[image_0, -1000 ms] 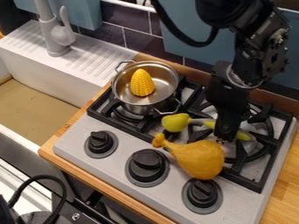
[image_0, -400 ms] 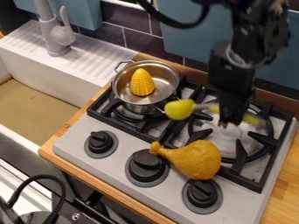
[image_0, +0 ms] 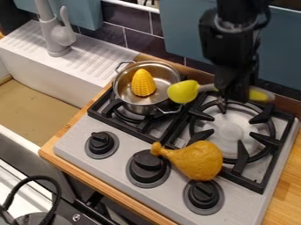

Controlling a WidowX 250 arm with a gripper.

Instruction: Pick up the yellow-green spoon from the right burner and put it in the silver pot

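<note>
Gripper (image_0: 221, 104) pinched spoon (image_0: 183, 91) mid-handle, aloft near burner (image_0: 229, 129), head toward pot (image_0: 141, 109) w/ corn (image_0: 143, 82); drumstick (image_0: 197, 160) lay by knobs (image_0: 147, 166). Step (judged): raised hold; next move called for firm grip, pot clearance.

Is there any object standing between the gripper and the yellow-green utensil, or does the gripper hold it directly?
Nothing visible stands between them: the gripper holds the yellow-green utensil around its middle. The toy drumstick lies apart from both, toward the front of the stove.
</note>
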